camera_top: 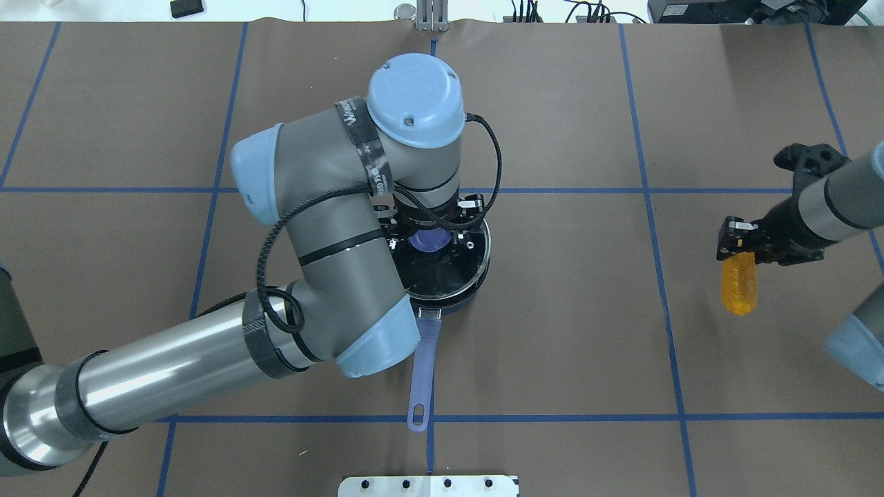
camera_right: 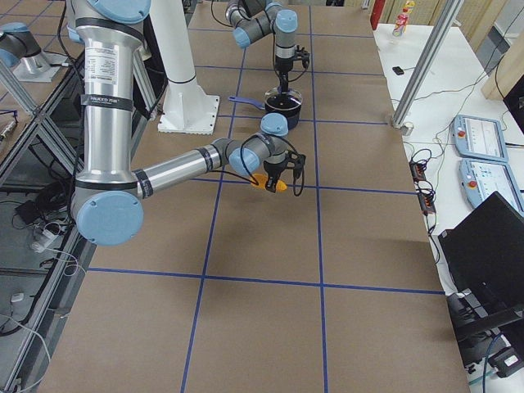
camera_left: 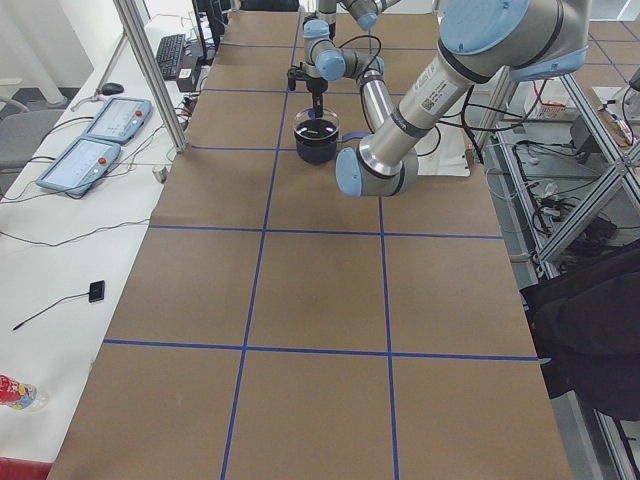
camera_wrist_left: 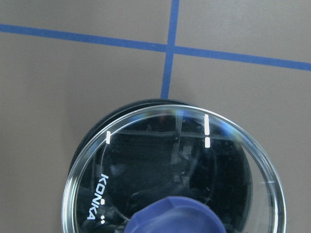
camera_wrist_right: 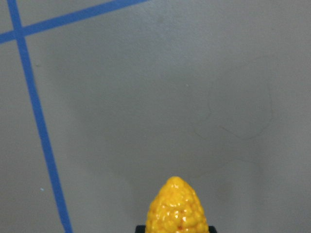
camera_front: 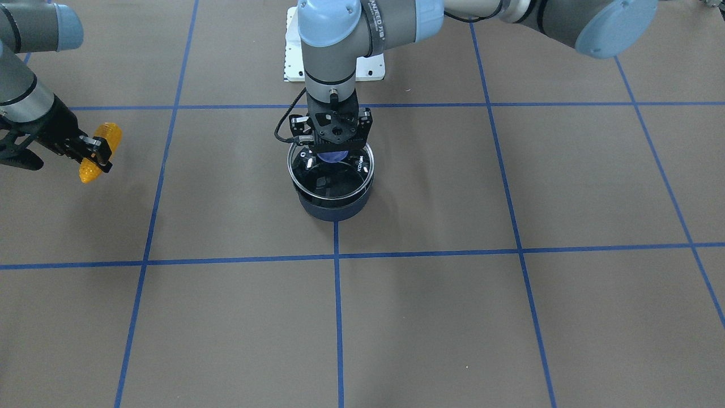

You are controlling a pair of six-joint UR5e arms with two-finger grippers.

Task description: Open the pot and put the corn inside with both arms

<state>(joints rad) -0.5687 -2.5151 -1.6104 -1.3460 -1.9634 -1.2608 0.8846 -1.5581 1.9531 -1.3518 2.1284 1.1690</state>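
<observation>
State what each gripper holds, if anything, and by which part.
Left gripper: round glass lid, by its purple knob. Right gripper: yellow-orange toy corn cob, around its middle.

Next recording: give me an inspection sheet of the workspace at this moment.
Surface: brown paper-covered table, blue tape grid, flat.
Job's things: small navy pot at centre, round glass lid over it, gripped by its purple knob; yellow toy corn cob held off the table.
Clutter: nothing seen.
Grippers: left gripper shut on the lid's knob; right gripper fingers shut on the corn.
Cables: black cable looped loosely round the left wrist.
Surroundings: two control pendants on a white side bench.
</observation>
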